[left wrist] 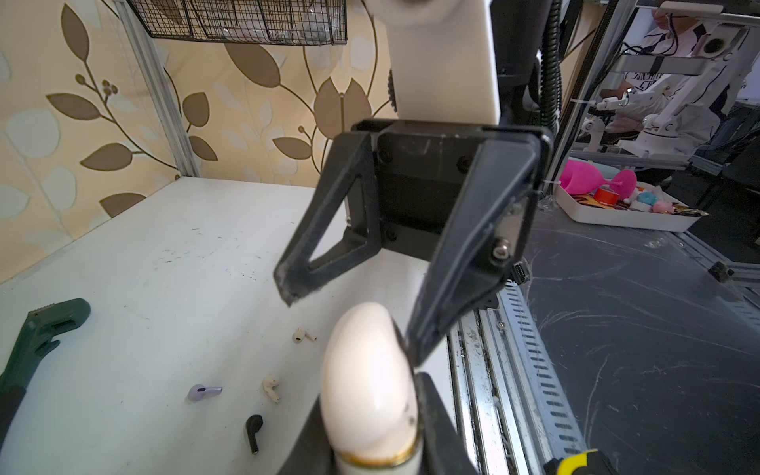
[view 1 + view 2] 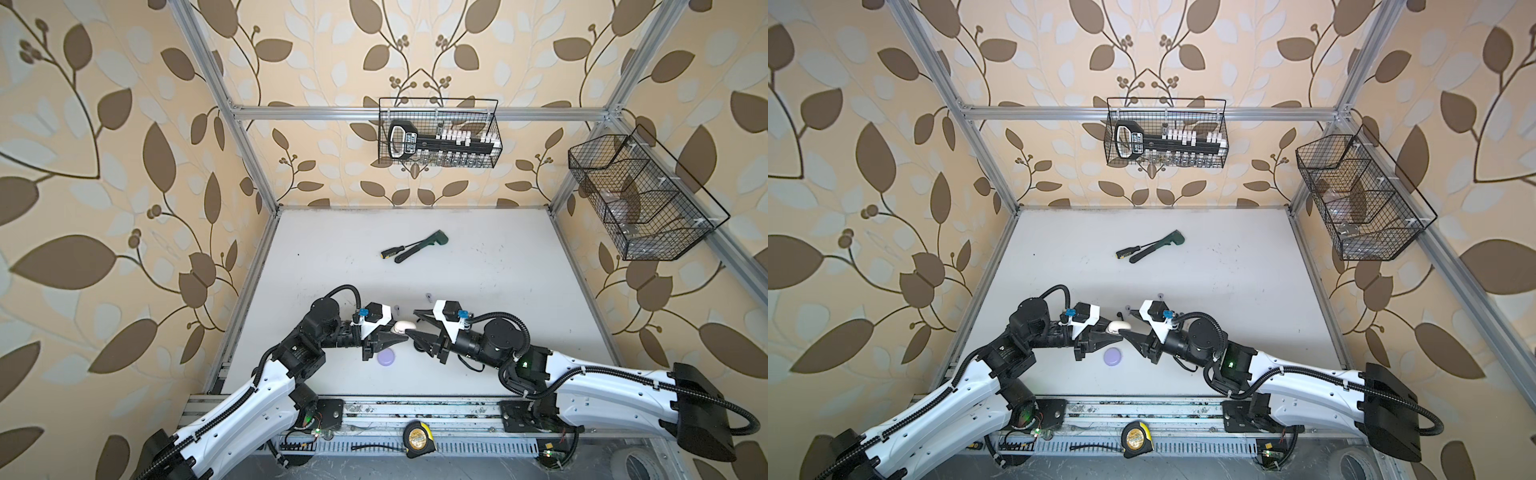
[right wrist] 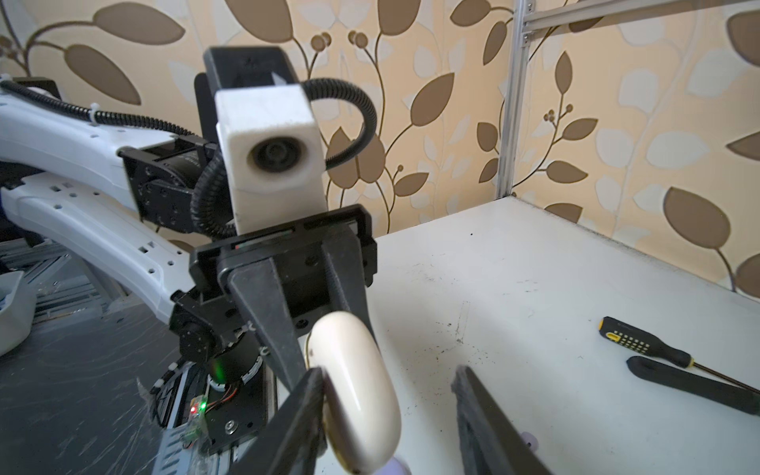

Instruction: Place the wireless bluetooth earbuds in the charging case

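Note:
My left gripper (image 2: 400, 337) (image 1: 372, 432) is shut on a cream charging case (image 2: 402, 327) (image 2: 1116, 327) (image 1: 368, 382) (image 3: 357, 390), held above the table's front middle. A gold rim shows near its base. My right gripper (image 2: 413, 323) (image 3: 388, 395) faces it and is open. One of its fingers (image 3: 304, 407) touches the case's edge and the other stands well clear. On the table lie two white earbuds (image 1: 303, 335) (image 1: 271, 387), a lilac one (image 1: 204, 391) and a black one (image 1: 254, 432).
A round lilac case (image 2: 387, 357) lies on the table under the grippers. At the back middle lie a screwdriver (image 2: 392, 252) and a green wrench (image 2: 422, 245). A tape measure (image 2: 417, 438) sits on the front rail. Wire baskets (image 2: 438, 133) (image 2: 640, 195) hang on the walls.

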Tool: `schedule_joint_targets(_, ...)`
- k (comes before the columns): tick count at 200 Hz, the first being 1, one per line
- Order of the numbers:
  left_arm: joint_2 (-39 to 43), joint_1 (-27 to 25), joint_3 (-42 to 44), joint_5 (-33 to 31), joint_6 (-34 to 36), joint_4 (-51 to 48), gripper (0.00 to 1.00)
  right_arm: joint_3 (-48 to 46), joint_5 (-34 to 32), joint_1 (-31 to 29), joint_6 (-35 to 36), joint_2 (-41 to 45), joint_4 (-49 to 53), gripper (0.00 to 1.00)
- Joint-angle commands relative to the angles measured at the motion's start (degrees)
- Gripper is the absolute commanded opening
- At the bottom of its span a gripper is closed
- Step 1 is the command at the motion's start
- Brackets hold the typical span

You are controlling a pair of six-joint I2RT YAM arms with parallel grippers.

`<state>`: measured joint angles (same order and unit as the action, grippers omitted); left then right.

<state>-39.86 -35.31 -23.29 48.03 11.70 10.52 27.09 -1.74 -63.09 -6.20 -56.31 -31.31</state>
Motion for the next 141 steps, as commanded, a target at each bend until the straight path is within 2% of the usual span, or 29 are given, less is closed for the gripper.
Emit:
schedule_joint_targets(1, 1.02, -1.19, -1.83, 5.14, 1.39, 2.57, 0.0, 1.24, -6.16, 2.06, -1.7, 0.51, -0.68, 0.5)
schedule_joint_targets(59, 1.36, -1.3, -1.69, 4.4, 1.39, 2.34, 0.0, 1.59, -5.54, 2.56, -2.85, -0.16, -0.83, 0.5)
schedule_joint_targets(104, 2.35, -1.33, -0.95, 3.22, 0.95, 3.69, 0.0, 2.52, -7.97, 3.35, -5.14, 0.05, 1.43, 0.51)
schedule_joint_targets(141, 1.76, -1.29, -1.83, 1.85, -0.02, 4.39, 0.0, 4.17, -9.23, 3.79, -8.06, 2.99, 5.06, 0.57)
